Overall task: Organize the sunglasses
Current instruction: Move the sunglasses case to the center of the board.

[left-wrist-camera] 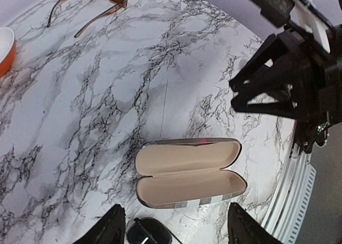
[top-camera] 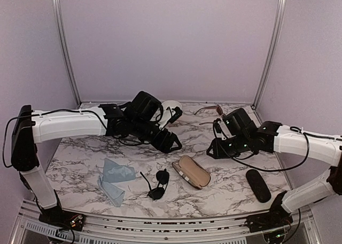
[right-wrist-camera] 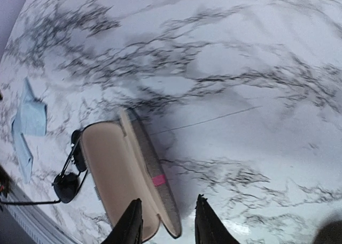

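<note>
Left gripper (left-wrist-camera: 175, 212) hangs above the middle of the table (top-camera: 85, 153), jaws fairly wide and empty, looking down on the open brown case (left-wrist-camera: 189, 172). The right gripper (right-wrist-camera: 168, 200) is held just beyond that case's far end, jaws narrowly parted and holding nothing. From its wrist view the case tip sits between the fingers, but the overhead view suggests it is clear of it.

The case lies open, its beige lining bare. The small black sunglasses (top-camera: 158, 182) lie just beside its left end, arms apparently unfolded. The brown sunglasses (top-camera: 211, 111) are well apart at the back of the table. A closed black case (top-camera: 258, 185) lies near the right arm's base.

Neither pair is stowed, so the step in hand looks like fetching a pair for the open case. The left gripper is nearest the black pair. It would need to descend, close on the frame rather than a thin arm, and carry it across.
</note>
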